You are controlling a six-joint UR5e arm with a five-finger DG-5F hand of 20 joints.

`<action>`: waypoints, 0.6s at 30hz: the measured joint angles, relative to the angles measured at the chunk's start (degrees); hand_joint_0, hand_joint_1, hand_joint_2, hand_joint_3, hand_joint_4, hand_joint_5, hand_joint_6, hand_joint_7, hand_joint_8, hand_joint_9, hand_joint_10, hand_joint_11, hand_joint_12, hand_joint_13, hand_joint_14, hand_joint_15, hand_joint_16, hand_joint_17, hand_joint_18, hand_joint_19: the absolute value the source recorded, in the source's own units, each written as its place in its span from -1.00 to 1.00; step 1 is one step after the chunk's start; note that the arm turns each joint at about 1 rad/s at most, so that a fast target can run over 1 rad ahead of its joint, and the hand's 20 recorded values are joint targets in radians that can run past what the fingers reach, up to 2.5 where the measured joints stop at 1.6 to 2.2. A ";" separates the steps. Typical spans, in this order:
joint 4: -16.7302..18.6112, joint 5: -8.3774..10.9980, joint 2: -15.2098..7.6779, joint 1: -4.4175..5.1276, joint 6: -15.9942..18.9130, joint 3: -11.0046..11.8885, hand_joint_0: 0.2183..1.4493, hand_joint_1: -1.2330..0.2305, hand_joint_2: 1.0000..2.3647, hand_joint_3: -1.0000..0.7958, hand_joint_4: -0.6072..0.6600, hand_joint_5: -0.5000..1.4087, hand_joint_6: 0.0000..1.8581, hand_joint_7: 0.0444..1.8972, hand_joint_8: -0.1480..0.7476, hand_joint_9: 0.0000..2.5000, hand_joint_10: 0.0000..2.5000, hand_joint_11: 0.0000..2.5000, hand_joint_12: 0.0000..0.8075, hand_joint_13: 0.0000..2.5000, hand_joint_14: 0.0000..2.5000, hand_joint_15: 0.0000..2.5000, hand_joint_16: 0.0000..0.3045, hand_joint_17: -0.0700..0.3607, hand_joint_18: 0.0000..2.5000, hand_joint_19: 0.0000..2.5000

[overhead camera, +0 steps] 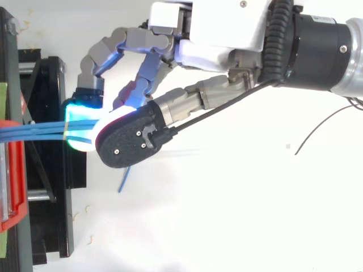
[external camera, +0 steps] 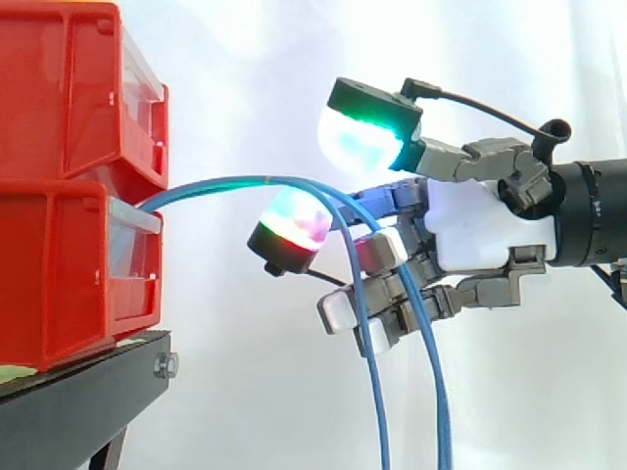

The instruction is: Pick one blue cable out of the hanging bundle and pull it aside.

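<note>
Several blue cables (external camera: 376, 392) come out between the two red bins (external camera: 69, 264), arch to the right and hang down. From above, the blue cables (overhead camera: 34, 133) run level from the left and vanish under the hand (overhead camera: 221, 28). The hand (external camera: 480, 230) reaches in from the right. One green-glowing pad (external camera: 361, 137) hovers above the top of the arch. Another pad (external camera: 290, 223), glowing red and green, sits just under it. A gap shows between the upper pad and the cables, so nothing is pinched. Behind the hanging strands the remaining fingers (external camera: 338, 311) bend loosely.
The red bins are stacked on a black stand (external camera: 88, 392) at the left, and from above the stand (overhead camera: 51, 170) lies along the left edge. A white curtain is behind. To the right of the bins, below the hand, there is free room.
</note>
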 measured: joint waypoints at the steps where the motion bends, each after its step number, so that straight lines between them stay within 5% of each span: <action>1: -0.03 0.00 0.04 0.00 -0.01 0.02 -0.39 -0.20 -0.98 -0.25 -0.01 -0.54 -0.04 -0.09 -0.08 0.00 -0.98 -0.39 -0.05 -0.28 -0.98 -0.56 -0.66 -0.13 -0.43 -0.43; 6: -0.24 0.00 0.53 -0.01 -0.11 0.05 -0.38 -0.41 -0.98 0.01 0.04 -0.54 -0.03 -0.08 0.00 0.00 -0.98 -0.39 0.05 -0.24 -0.98 -0.57 -0.60 -0.04 -0.35 -0.47; 11: -1.17 0.05 1.10 -0.02 -0.27 0.05 -0.26 -0.56 -0.99 0.19 -0.25 -0.56 0.02 0.06 -0.02 -0.02 -0.98 -0.39 0.01 -0.24 -0.98 -0.57 -0.62 -0.06 -0.34 -0.48; 18: -2.13 0.07 1.21 0.00 -0.32 0.07 0.01 -0.54 -0.97 -0.02 -0.39 -0.61 0.06 0.20 -0.10 -0.07 -0.98 -0.35 -0.09 -0.28 -0.98 -0.53 -0.68 -0.16 -0.46 -0.39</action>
